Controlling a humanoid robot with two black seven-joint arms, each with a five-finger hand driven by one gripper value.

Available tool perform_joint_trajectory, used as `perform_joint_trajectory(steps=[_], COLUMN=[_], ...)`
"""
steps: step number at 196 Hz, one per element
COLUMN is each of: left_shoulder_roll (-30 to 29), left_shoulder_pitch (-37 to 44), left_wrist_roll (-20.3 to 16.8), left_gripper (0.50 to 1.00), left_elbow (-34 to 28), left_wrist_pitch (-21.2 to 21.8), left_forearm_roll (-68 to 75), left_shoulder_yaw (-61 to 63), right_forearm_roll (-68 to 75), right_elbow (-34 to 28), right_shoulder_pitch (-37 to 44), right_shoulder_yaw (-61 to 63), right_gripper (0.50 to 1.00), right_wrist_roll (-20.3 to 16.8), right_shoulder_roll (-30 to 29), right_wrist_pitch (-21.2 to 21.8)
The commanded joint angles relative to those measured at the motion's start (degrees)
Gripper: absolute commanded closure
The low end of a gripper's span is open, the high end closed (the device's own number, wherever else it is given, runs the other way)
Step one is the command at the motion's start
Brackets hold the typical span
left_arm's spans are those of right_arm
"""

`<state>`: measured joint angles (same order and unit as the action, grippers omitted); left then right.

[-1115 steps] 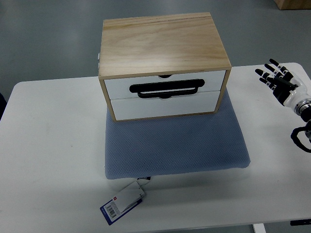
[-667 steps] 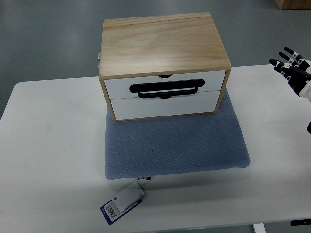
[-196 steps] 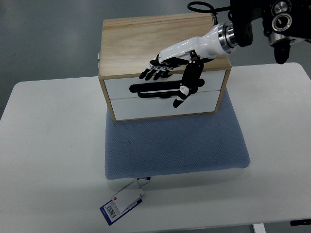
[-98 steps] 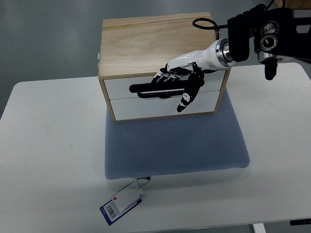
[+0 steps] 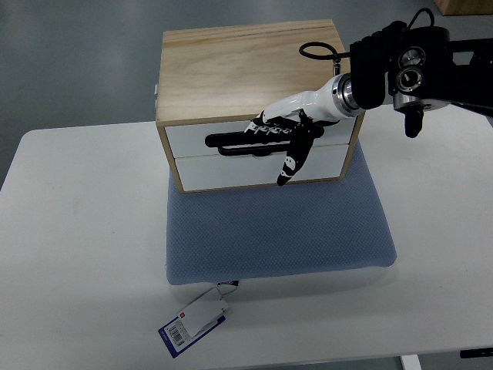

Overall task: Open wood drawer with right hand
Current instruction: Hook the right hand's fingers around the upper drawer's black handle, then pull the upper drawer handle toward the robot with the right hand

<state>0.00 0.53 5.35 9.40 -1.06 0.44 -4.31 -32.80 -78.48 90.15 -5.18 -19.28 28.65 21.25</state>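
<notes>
Right hand [image 5: 283, 132]: we see its fingers curled over the black handle [image 5: 239, 142] of the wood drawer [image 5: 254, 139], thumb pointing down.
Drawer: appears closed.
Box: on blue mat [image 5: 277, 231], on counter [image 5: 85, 231].

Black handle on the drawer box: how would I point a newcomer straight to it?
Find the wooden box standing at the back of the blue mat on the white table. Its white front has two drawers stacked; the handle is the long black bar on the upper one, where the right hand now sits. The lower drawer has no bar.
</notes>
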Motion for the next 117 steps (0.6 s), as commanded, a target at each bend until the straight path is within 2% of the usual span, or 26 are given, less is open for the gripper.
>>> perform_joint_trajectory(steps=[1, 25, 89, 117], left_shoulder_roll=[0.0, 0.0, 0.0, 0.0], left_shoulder_pitch=[0.0, 0.0, -0.1, 0.0], left_wrist_roll=[0.0, 0.0, -0.1, 0.0], left_gripper=[0.5, 0.5, 0.5, 0.5], left_elbow=[0.0, 0.0, 0.0, 0.0], left_wrist_pitch=[0.0, 0.0, 0.0, -0.1], left_forearm_roll=[0.0, 0.0, 0.0, 0.0], left_shoulder_yaw=[0.0, 0.0, 0.0, 0.0], right_forearm_roll=[0.1, 0.1, 0.2, 0.2], right_elbow=[0.2, 0.2, 0.1, 0.0], right_shoulder_pitch=[-0.3, -0.5, -0.5, -0.3], right_shoulder_yaw=[-0.1, -0.1, -0.1, -0.1], right_gripper=[0.576, 0.576, 0.576, 0.574], right_wrist_roll=[-0.3, -1.8, -2.0, -2.0], right_shoulder_roll=[0.1, 0.1, 0.4, 1.1], right_wrist_pitch=[-0.2, -0.1, 1.2, 4.6])
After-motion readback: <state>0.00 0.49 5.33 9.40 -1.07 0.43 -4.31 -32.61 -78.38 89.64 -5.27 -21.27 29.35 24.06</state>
